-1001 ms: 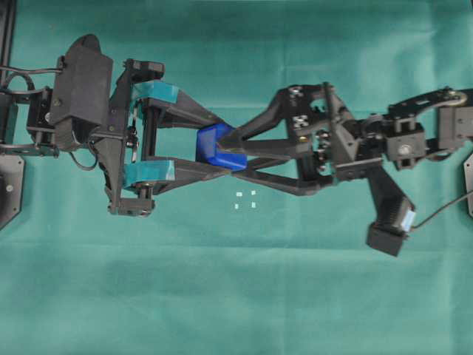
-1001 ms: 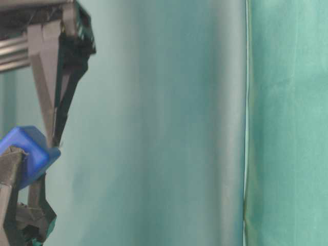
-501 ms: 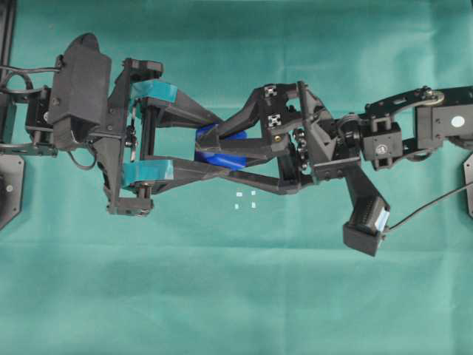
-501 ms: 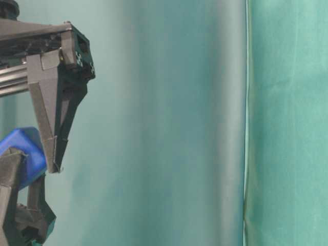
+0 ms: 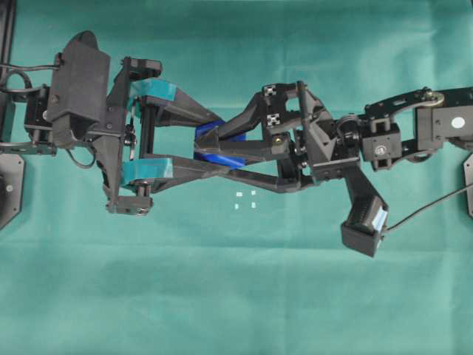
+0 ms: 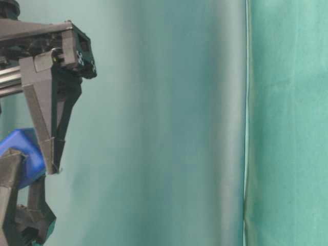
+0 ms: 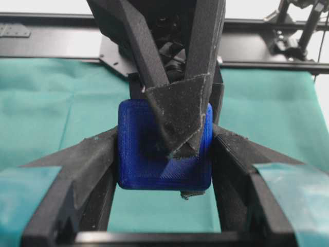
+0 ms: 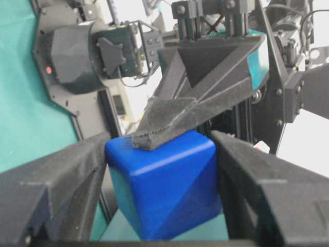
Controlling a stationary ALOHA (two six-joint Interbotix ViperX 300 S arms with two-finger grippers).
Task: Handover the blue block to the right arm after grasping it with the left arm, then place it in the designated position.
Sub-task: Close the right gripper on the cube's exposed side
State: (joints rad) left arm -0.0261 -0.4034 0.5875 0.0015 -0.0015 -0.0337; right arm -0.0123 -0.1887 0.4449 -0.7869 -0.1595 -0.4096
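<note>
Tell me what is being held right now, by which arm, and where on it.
The blue block is held in the left gripper, pinched across two opposite side faces. The right gripper's fingers flank its other faces; whether they press yet cannot be told.

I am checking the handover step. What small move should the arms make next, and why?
Probably the right gripper should finish closing on the blue block. Its fingers already flank the block, while the left gripper is clamped on it, so the left should release only afterwards.

light: bright, even | shadows: soft | table-level view: blurred
</note>
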